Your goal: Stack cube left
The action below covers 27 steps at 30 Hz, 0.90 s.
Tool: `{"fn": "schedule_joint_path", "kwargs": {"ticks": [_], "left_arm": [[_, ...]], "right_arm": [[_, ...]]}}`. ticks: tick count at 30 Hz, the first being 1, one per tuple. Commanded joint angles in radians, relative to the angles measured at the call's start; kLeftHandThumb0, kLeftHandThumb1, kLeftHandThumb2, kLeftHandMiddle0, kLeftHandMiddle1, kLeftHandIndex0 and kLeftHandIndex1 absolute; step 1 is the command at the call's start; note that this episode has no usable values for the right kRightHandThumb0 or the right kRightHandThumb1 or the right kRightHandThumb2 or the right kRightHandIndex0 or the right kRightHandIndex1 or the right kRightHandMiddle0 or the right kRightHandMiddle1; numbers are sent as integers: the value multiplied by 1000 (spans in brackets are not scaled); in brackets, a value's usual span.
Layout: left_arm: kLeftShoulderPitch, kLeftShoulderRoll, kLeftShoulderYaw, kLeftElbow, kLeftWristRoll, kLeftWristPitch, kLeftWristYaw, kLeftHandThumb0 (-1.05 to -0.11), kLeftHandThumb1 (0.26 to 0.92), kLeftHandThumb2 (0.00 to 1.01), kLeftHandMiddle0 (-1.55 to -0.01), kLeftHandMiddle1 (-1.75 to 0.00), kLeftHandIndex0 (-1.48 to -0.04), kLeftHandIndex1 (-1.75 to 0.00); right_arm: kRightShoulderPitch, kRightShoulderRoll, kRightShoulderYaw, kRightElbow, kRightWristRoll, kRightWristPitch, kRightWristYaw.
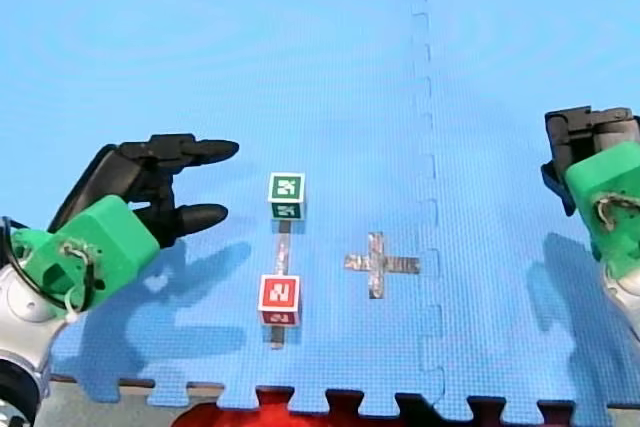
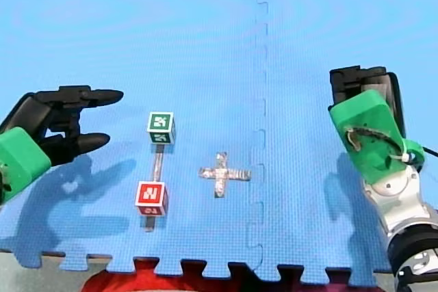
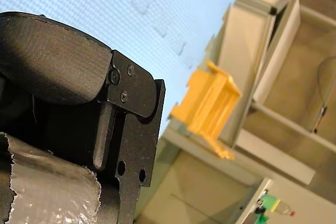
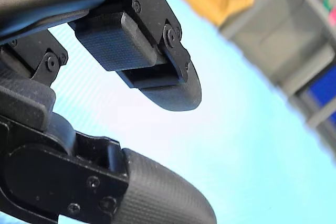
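A green cube (image 1: 287, 195) with a white marker stands on the blue foam mat (image 1: 300, 57), near its middle. A red cube (image 1: 279, 299) sits closer to me, apart from the green one, with a strip of silver tape (image 1: 284, 249) on the mat between them. My left hand (image 1: 222, 182) hovers left of the green cube, holding nothing, a short gap away from it. My right hand (image 2: 363, 83) is held over the mat's right side, far from both cubes, with nothing in it.
A silver tape cross (image 1: 378, 264) lies on the mat right of the cubes. A jigsaw seam (image 1: 428, 147) runs front to back through the mat. The mat's toothed front edge (image 1: 330, 399) lies just behind a red object (image 1: 250, 415).
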Motion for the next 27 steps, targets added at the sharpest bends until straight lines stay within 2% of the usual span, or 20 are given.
{"fn": "schedule_joint_path", "kwargs": {"ticks": [1, 5, 8, 10, 13, 15, 23, 27], "left_arm": [[-3, 19, -16, -7, 9, 15, -16, -1048, 820, 11, -712, -1746, -654, 0], [-3, 30, -27, -12, 4, 17, -47, -1048, 834, 14, -697, -1746, -615, 0], [-1, 24, -13, -14, -26, 12, -76, -1048, 844, 16, -688, -1746, -640, -15], [1, 13, 10, -15, -64, 14, -101, -1048, 827, 7, -685, -1746, -651, -19], [5, 0, 32, -18, -102, 14, -112, -1042, 754, 0, -685, -1746, -665, -22], [9, -3, 36, -21, -108, 9, -103, -1000, 723, 1, -695, -1746, -679, -25], [15, -11, 42, -24, -114, 1, -96, -919, 713, 1, -740, -1746, -674, -11], [20, -22, 40, -24, -108, -4, -71, -899, 708, 0, -729, -1746, -659, -3]], "right_arm": [[3, -3, -2, 2, 3, -4, -2], [6, -3, -2, 2, 3, -4, -2], [7, -2, -4, 2, 5, -4, -2], [8, 0, -6, 1, 7, -3, -3], [7, 3, -10, 1, 11, -1, -1], [7, 3, -12, 2, 13, -1, 0], [6, 5, -14, 7, 11, -1, -4], [6, 3, -12, 11, 5, -3, -22]]}}
